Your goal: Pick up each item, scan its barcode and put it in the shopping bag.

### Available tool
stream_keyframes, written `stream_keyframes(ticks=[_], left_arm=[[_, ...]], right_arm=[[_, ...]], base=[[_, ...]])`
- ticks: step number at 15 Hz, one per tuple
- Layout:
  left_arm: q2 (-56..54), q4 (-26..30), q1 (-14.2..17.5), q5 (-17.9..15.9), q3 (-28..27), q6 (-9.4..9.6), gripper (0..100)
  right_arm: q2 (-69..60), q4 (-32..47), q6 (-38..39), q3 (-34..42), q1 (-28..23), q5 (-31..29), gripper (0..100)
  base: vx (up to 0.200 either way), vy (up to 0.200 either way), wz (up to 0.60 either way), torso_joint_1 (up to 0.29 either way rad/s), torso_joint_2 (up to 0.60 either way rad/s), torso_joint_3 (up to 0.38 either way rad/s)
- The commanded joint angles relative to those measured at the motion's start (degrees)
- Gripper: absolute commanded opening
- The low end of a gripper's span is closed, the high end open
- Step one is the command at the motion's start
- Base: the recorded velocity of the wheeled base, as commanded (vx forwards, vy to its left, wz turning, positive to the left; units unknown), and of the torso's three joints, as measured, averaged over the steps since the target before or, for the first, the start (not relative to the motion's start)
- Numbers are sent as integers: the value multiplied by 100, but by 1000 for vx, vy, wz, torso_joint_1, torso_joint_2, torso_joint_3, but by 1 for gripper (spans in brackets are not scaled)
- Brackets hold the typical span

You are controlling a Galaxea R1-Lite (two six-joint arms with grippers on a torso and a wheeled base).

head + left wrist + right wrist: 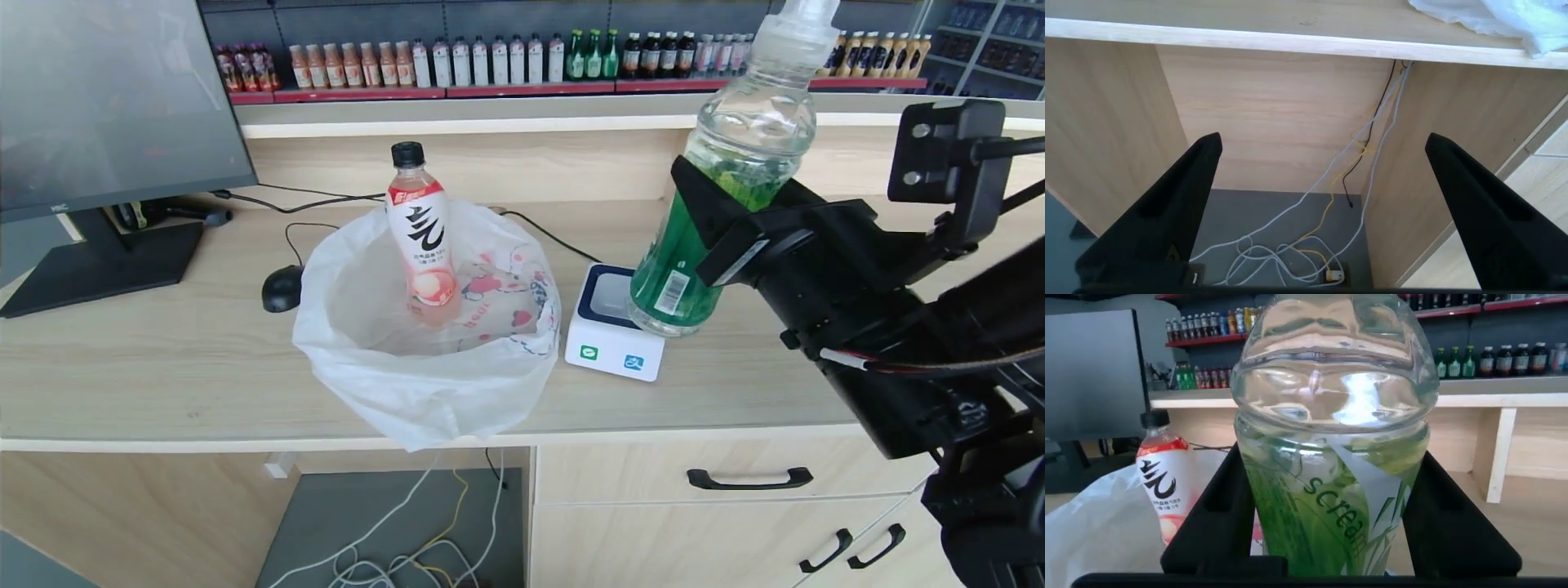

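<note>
Fronting stocked drink shelves (522,88), pale wooden counter (147,367) with shopping bag (424,384), monitor (106,98).

The head camera looked forward and down from above onto the counter (163,367), taking in the shopping bag (424,384) and the far drinks shelf (522,88). The right wrist camera sat very close behind the green bottle (1331,457), facing level across the counter, and shared the pink bottle (1159,490), bag and shelf with the head view. The left wrist camera sat low, facing under the counter at the cables (1315,245), sharing them and the bag's edge with the head view.
</note>
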Motion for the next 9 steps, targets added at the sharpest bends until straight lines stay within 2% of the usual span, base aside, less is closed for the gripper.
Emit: stream_keyframes(ticks=[1,4,6,7,8,9], left_arm=[[-2,0,0,1,-1,2,100],[-2,0,0,1,-1,2,100],[-2,0,0,1,-1,2,100],[-2,0,0,1,-1,2,100],[-2,0,0,1,-1,2,100],[-2,0,0,1,7,2,100]], right_arm=[[162,80,-78,-370,21,39,0],[470,80,-685,-678,-58,715,0],[584,27,-1247,-669,-357,1498,0],[584,27,-1265,-669,-375,1524,0],[646,27,-1731,-722,-665,2201,0],[698,45,-1933,-871,-814,2517,0]], base=[[0,0,0,0,0,0],[0,0,0,0,0,0],[0,0,0,0,0,0],[0,0,0,0,0,0],[0,0,0,0,0,0],[0,0,0,0,0,0]])
